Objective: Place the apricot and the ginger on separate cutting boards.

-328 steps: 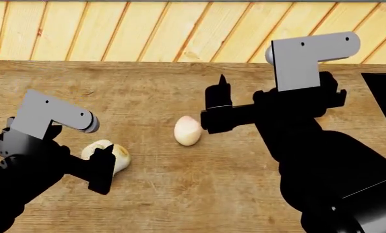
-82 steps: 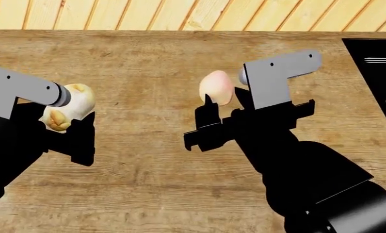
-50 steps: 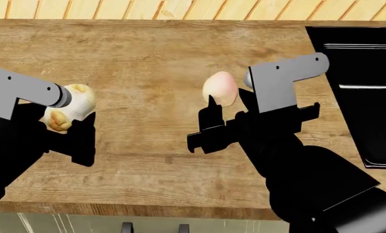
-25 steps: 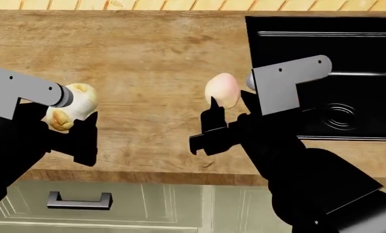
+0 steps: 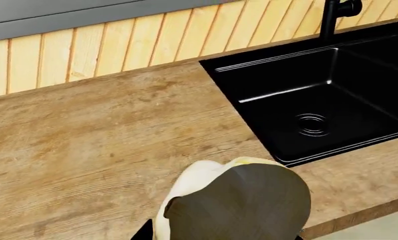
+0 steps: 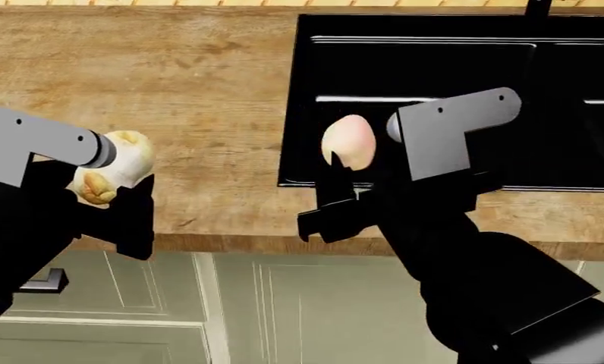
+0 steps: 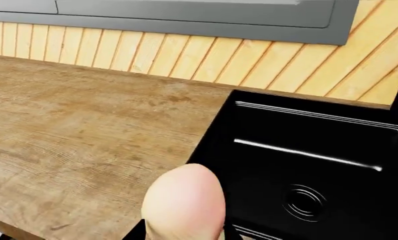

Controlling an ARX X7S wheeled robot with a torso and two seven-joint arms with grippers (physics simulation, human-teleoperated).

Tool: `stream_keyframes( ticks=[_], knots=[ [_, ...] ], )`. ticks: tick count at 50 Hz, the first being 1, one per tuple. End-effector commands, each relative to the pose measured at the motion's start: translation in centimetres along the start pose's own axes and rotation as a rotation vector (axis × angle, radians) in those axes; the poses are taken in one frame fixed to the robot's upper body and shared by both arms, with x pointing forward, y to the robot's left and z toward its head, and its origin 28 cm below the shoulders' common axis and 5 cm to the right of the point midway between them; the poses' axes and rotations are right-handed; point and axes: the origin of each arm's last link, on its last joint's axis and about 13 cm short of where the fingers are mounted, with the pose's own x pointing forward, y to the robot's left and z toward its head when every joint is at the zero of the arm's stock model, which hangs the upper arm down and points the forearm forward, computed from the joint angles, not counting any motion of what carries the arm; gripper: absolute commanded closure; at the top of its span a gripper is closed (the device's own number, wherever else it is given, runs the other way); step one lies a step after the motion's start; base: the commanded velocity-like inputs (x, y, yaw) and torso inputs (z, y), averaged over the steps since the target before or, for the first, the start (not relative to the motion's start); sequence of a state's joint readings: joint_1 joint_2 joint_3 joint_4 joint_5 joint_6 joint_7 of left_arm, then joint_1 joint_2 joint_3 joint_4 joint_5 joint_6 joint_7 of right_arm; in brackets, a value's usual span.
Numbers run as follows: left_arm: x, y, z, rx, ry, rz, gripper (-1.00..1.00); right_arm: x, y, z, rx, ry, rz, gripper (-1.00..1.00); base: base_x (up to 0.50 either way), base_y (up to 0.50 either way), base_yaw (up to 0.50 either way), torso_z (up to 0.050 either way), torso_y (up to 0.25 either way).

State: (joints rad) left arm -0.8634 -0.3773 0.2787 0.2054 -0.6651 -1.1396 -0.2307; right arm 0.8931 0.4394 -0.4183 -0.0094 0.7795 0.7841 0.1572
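The left gripper (image 6: 114, 189) has its jaws closed around the ginger (image 6: 111, 168) and pinches it, so the jaws stand only as wide as the root. The ginger is lifted off the counter (image 6: 180, 98) and, in the head view, it sits at about 9 o'clock, over the front part of the wood. In the left wrist view the ginger (image 5: 199, 185) shows as a pale lump with a dark rounded near end, with the counter (image 5: 99, 135) below it.

The right gripper (image 6: 344, 171) has its jaws closed on the apricot (image 6: 349, 141), also only as wide as the fruit. One dark finger (image 6: 335, 182) rises in front of the lower part of the apricot; the other finger is hidden behind the fruit. In the head view the apricot is near the centre, in the air, and it appears over the left rim of the black sink (image 6: 434, 68). In the right wrist view the apricot (image 7: 184, 202) is smooth and pinkish, with the sink (image 7: 312, 165) and its round drain (image 7: 304, 201) just beside it.

The two held things are well apart from each other, the ginger at 9 o'clock of the apricot. Pale cabinet doors (image 6: 281, 303) show below the front edge of the counter. The cutting boards are not visible in any view.
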Motion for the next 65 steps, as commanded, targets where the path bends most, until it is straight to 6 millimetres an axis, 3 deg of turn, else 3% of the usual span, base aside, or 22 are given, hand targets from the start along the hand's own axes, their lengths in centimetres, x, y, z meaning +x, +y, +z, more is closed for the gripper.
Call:
stream_keyframes(
  ticks=[1, 28, 65],
  knots=[
    [-0.34, -0.26, 0.02, -0.021, -0.008, -0.041, 1.00, -0.02, 0.19, -0.03, 0.001, -0.003, 0.031, 1.00, -0.14, -0.50, 0.00, 0.000, 0.000],
    [-0.32, -0.24, -0.18, -0.028, -0.009, -0.042, 1.00, 0.03, 0.06, -0.07, 0.004, -0.005, 0.027, 1.00, -0.14, -0.50, 0.00, 0.000, 0.000],
    [-0.51, -0.25, 0.04, -0.027, -0.021, -0.044, 1.00, -0.16, -0.12, 0.12, 0.003, -0.018, 0.022, 1.00, 0.00, -0.50, 0.00, 0.000, 0.000]
  ],
)
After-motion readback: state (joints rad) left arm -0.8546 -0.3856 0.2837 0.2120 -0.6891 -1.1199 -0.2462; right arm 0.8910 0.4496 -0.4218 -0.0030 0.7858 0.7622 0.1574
